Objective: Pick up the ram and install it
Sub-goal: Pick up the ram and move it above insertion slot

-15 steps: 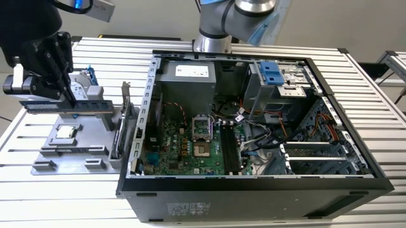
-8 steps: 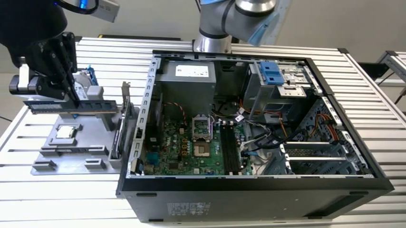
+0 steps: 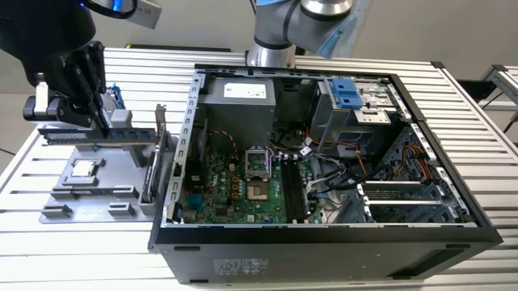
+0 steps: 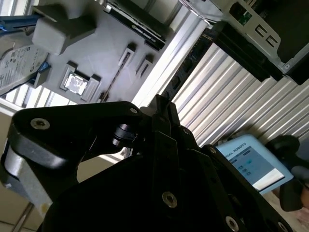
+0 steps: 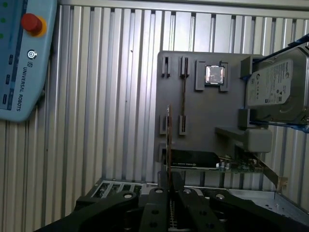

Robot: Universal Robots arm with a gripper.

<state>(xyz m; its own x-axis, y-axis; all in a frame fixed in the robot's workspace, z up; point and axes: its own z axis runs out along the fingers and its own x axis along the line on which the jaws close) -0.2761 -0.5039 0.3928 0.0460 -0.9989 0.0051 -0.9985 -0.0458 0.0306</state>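
Observation:
The ram (image 3: 77,134), a long narrow dark stick, hangs level above the grey holder plate (image 3: 89,197) at the exterior view's left. My black gripper (image 3: 101,128) is shut on it near its middle. In the first wrist view the ram (image 5: 169,140) shows edge-on as a thin line running out from my gripper (image 5: 169,187), lifted off the plate's slots (image 5: 182,96). The open computer case (image 3: 421,233) lies at the exterior view's right, with the motherboard (image 3: 230,194) and its black slots (image 3: 295,191) facing up.
On the holder plate (image 5: 203,121) sit a processor chip (image 5: 214,75), a dark card with a metal bracket (image 5: 203,159) and a silver hard drive in a blue frame (image 5: 275,89). A teach pendant (image 5: 21,63) lies on the slatted table (image 3: 267,276). The case wall (image 3: 188,121) stands beside the plate.

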